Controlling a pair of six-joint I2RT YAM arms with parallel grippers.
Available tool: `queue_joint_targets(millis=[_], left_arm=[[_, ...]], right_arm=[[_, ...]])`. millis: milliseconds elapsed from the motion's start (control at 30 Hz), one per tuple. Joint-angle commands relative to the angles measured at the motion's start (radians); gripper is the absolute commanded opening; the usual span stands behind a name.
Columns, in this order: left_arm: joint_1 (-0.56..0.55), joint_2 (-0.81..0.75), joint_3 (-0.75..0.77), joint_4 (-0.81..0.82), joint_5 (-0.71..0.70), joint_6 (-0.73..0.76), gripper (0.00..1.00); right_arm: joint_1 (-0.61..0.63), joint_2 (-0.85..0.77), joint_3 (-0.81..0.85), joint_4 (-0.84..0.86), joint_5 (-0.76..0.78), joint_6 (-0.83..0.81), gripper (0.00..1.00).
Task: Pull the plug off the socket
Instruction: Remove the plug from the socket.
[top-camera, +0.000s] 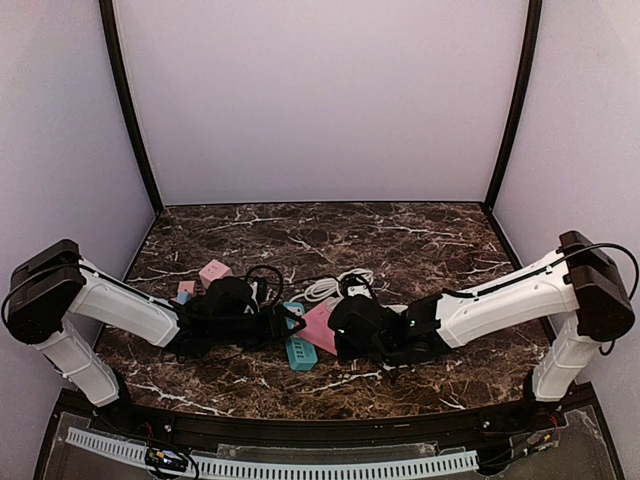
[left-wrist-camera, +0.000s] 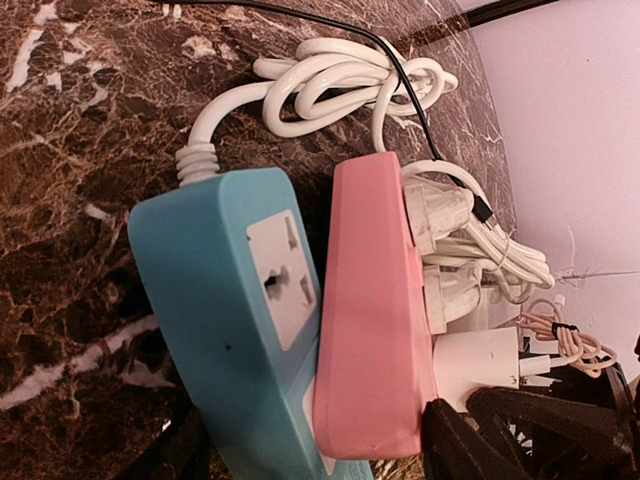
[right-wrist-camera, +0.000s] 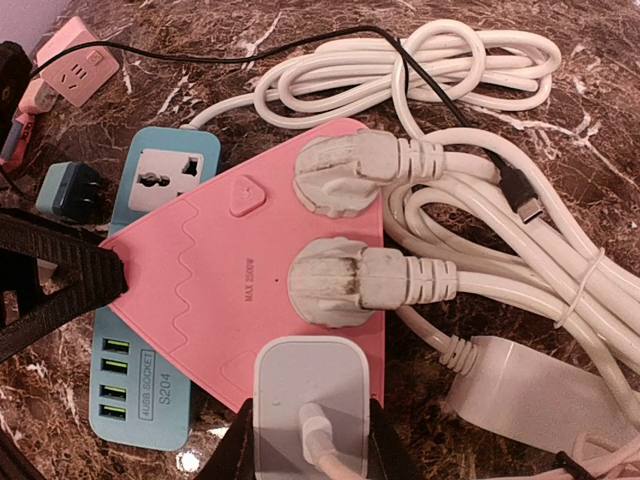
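Dark brown marble table (top-camera: 420, 235), pale lilac walls (top-camera: 320, 100), black corner posts (top-camera: 127, 100)

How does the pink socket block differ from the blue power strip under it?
The pink socket block is triangular; the blue power strip is long and rectangular. The pink one carries two round white plugs and a square white adapter; the blue one's visible socket is empty. The pink lies partly on top of the blue. Only the blue one rests on the marble table.
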Motion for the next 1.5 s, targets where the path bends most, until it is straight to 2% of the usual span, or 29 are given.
queue_joint_targets(millis=[0,367,933,1300,1467], left_arm=[[-0.005,0.027,-0.027,-0.120,-0.019,0.069,0.60],[-0.005,0.003,-0.027,-0.144,-0.036,0.092,0.59],[-0.006,-0.024,-0.023,-0.204,-0.047,0.108,0.58],[-0.007,-0.022,-0.022,-0.215,-0.073,0.113,0.58],[-0.007,-0.016,-0.017,-0.216,-0.075,0.116,0.58]], right_arm=[[0.049,0.041,0.094,-0.040,0.055,-0.054,0.00],[0.043,-0.008,0.064,-0.032,0.045,-0.011,0.00],[-0.032,-0.168,-0.155,0.185,-0.077,0.066,0.00],[-0.026,-0.149,-0.136,0.185,-0.060,0.034,0.00],[-0.002,-0.125,-0.087,0.126,-0.012,0.006,0.00]])
